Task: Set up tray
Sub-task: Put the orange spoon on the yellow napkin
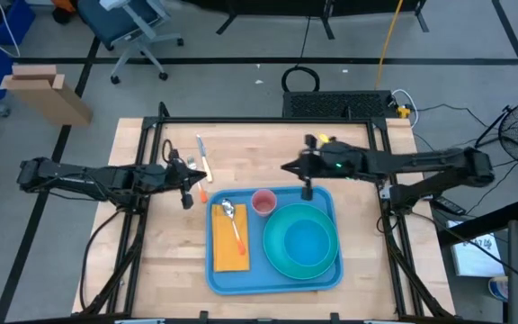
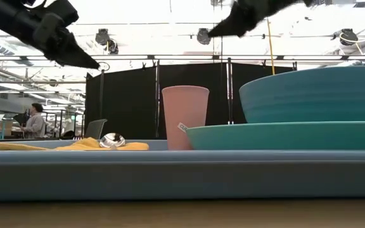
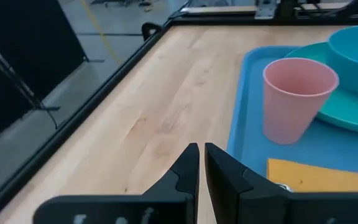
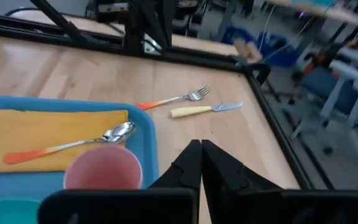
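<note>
The blue tray (image 1: pixel 273 285) lies on the wooden table, near the front middle. On it a yellow napkin (image 1: pixel 227 247) lies flat with a spoon (image 1: pixel 232 220) on top. A pink cup (image 1: pixel 263 202) stands upright beside a teal bowl (image 1: pixel 306 238), and the bowl sits in a teal plate (image 2: pixel 284 135). My left gripper (image 3: pixel 201 149) hovers shut above the table, left of the tray's far left corner. My right gripper (image 4: pixel 200 146) hovers shut above the tray's far edge, behind the cup. Neither has anything between its fingers.
A fork (image 4: pixel 176 98) with an orange handle and a knife (image 4: pixel 204 110) with a pale handle lie on the bare wood left of the tray's far left corner, under my left gripper (image 1: pixel 202 174). A black frame rail (image 1: pixel 268 120) runs round the table. A person (image 2: pixel 35 120) sits far behind.
</note>
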Action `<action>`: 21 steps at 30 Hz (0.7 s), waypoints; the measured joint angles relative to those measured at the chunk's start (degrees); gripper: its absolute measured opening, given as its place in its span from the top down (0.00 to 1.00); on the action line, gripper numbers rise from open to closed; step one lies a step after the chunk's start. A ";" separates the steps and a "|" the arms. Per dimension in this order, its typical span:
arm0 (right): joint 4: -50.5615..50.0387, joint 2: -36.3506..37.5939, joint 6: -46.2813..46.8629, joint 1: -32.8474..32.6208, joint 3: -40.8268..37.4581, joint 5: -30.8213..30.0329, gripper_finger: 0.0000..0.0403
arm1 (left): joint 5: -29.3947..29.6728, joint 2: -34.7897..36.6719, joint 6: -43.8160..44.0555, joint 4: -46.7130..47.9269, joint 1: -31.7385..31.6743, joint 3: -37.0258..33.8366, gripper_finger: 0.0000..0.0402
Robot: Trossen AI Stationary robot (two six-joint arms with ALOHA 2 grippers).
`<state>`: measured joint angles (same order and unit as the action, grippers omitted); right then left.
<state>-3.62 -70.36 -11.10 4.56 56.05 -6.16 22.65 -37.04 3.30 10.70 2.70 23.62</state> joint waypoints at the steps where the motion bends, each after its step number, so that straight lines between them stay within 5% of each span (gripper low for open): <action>1: 2.90 1.81 -0.45 0.00 -3.40 0.02 1.00 | 0.45 -1.14 0.58 -0.71 0.00 0.00 0.92; 10: 18.64 10.13 1.19 2.17 -22.31 -0.07 1.00 | 1.39 -14.30 5.79 -6.72 -0.09 0.00 0.92; 21: 16.50 5.57 3.86 1.48 -25.84 3.25 1.00 | -0.77 -23.77 5.71 -18.04 0.08 -0.02 0.92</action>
<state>12.87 -64.78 -7.24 6.04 30.22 -2.92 21.88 -60.81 9.01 -7.34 2.78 23.59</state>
